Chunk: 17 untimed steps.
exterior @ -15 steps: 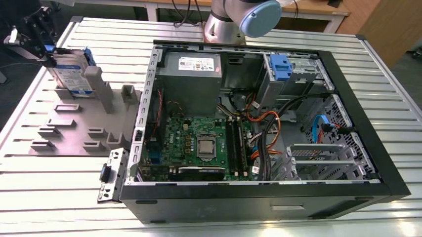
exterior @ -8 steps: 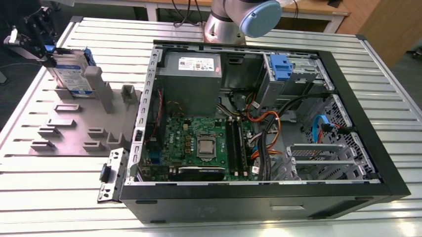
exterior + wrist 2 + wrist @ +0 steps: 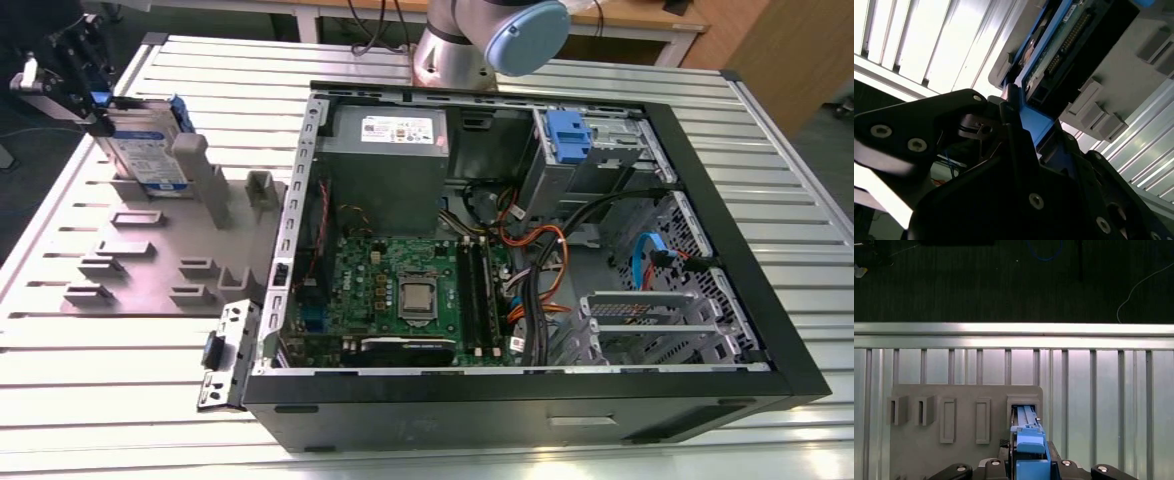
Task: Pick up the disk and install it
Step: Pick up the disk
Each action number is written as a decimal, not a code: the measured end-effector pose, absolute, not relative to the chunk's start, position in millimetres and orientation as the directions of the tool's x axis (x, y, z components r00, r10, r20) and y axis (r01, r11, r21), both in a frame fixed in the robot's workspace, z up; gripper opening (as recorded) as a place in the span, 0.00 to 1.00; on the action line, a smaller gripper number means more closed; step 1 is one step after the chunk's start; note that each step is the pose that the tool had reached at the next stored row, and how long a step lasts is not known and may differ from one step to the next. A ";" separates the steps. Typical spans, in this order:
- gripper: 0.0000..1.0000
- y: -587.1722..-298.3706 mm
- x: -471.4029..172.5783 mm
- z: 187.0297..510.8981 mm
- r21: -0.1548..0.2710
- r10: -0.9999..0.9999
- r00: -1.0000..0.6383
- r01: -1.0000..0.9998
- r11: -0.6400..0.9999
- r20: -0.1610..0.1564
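Observation:
The disk [image 3: 140, 150] is a silver-grey drive with a white-and-blue label in a blue bracket. It stands on edge over the grey holder plate [image 3: 147, 260] at the exterior view's far left. My gripper [image 3: 100, 105] is at its upper end, shut on the blue bracket. In the first wrist view the disk [image 3: 1029, 440] sits between my fingers, directly over a rectangular slot of the plate [image 3: 914, 450]. In the second wrist view its bracket [image 3: 1034, 125] and circuit-board side run away from my gripper [image 3: 1019, 102]. I cannot tell whether its lower end rests in the slot.
The open computer case [image 3: 534, 400] lies on the slatted metal table [image 3: 107, 400] to the exterior view's right of the plate. Inside are the motherboard, cables and a grey drive cage with a fixed blue handle [image 3: 567, 135]. The arm's base [image 3: 481, 40] stands behind the case.

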<state>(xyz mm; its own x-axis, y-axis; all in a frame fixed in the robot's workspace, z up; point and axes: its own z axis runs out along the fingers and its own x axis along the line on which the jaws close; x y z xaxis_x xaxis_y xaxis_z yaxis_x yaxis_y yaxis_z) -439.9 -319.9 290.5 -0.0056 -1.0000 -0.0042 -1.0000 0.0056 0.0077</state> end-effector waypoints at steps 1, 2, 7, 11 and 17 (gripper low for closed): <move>0.37 -319.9 -439.9 290.5 0.008 -1.000 -0.006 -1.000 0.006 -0.004; 0.37 -319.9 -439.9 290.5 0.008 -1.000 -0.005 -1.000 0.005 -0.004; 0.37 -320.0 -439.9 290.5 0.008 -1.000 -0.005 -1.000 0.005 -0.004; 0.37 -319.9 -439.9 290.5 0.008 -1.000 -0.014 -1.000 0.014 -0.004; 0.37 -319.9 -439.9 290.5 0.008 -1.000 -0.024 -1.000 0.024 -0.004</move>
<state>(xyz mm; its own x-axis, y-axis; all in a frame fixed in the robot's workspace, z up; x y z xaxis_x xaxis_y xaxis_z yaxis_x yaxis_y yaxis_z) -439.9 -319.9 290.5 -0.0243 -0.9997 -0.0040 -0.9997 0.0243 0.0077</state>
